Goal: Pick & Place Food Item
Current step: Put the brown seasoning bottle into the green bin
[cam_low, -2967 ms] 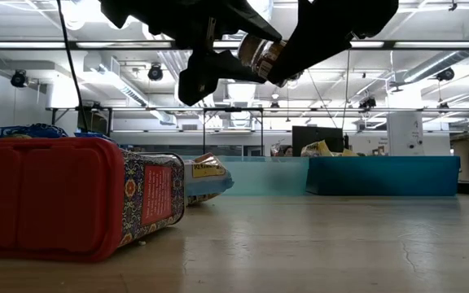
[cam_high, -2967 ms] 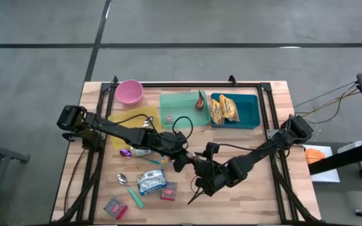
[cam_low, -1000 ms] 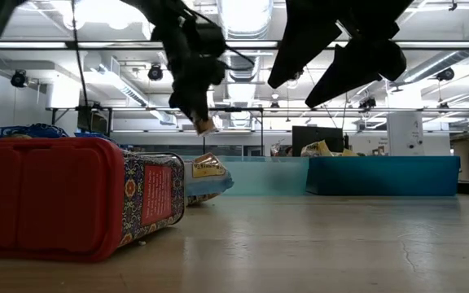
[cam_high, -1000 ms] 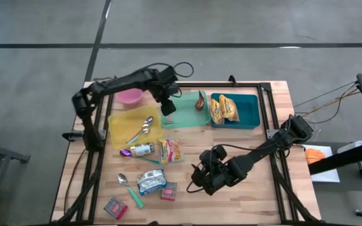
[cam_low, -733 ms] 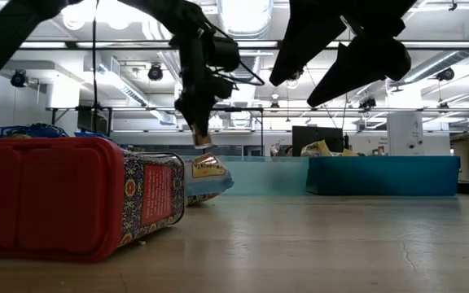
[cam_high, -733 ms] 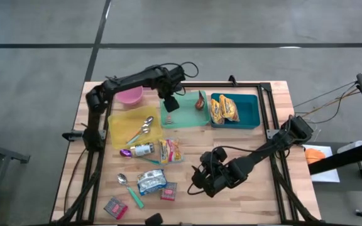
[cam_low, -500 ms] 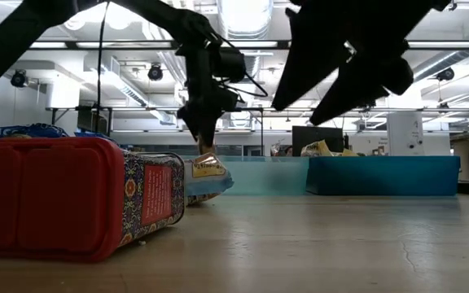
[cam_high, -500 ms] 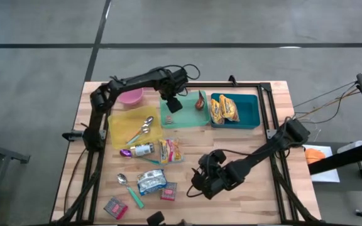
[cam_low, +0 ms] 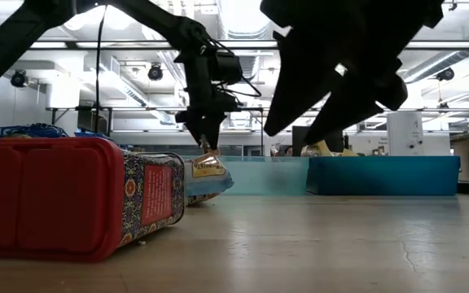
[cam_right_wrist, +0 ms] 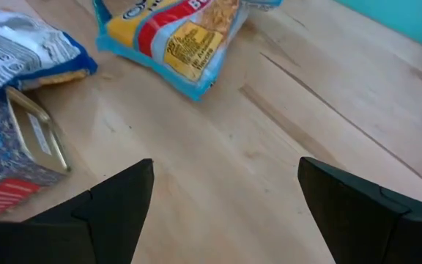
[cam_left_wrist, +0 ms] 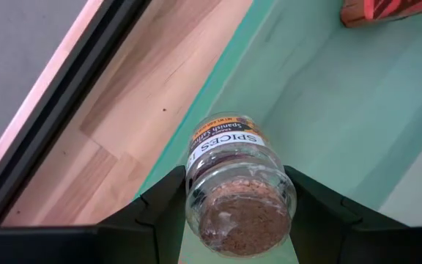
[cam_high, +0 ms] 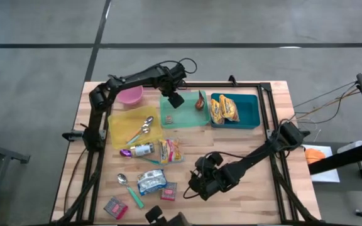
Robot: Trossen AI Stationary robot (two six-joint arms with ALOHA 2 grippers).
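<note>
In the high view's upper middle, the left gripper pinches a spice jar over the green tray. The blue bin holds yellow snack packets. The right gripper, fingers spread, hovers lower center.

Bare wood ahead of the right gripper, bordered by a snack packet and a red tin, green bin floor open beside its brown item.

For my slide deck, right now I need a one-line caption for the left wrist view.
Left gripper holds a spice jar over the green tray.
</note>
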